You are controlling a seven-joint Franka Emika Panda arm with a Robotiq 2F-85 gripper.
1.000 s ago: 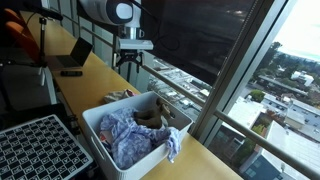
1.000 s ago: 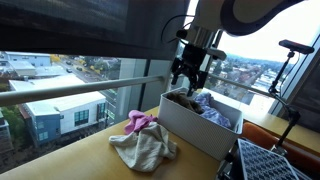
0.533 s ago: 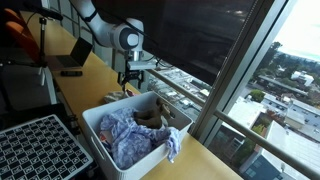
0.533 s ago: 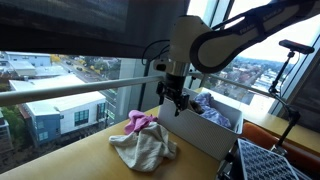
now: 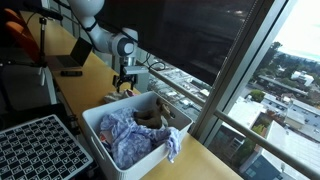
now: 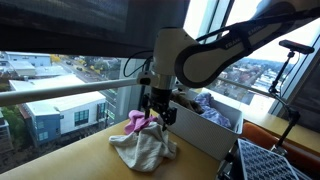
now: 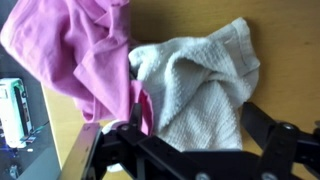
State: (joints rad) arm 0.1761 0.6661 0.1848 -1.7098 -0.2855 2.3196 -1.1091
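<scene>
Exterior view: wooden desk (image 6: 90, 160) runs along the window, and a white bin (image 6: 200, 135) sits right of centre with the arm arching over it. Two cloths are on the desk just beside the bin, centre-low in frame. A grey-white towel (image 6: 145, 150) and a bunched pink cloth (image 6: 137, 121) lie side by side. The gripper (image 6: 155, 112) hangs right over the cloths, at or just above the pink cloth; can't confirm contact from here.

Wrist view: fingers (image 7: 137, 112) are spread wide with nothing between them. The pink cloth (image 7: 80, 50) fills the upper left and the towel (image 7: 195, 85) sits centre-right. They overlap near the finger at lower left of frame.

Handling, my read: both are light, limp and not fragile. The terry gives decent friction. The best hold is a raised fold or crest, since a flat edge would likely slip out. Pinching at the overlap would probably drag both.

View differences:
- The wrist view shows most closely the finger spread and which cloth lies under which finger.
- In an exterior view the bin (image 5: 95, 125) hides most of the cloths, but its blue-grey contents (image 5: 125, 140) show.
- Only the exterior views show gripper height.
</scene>
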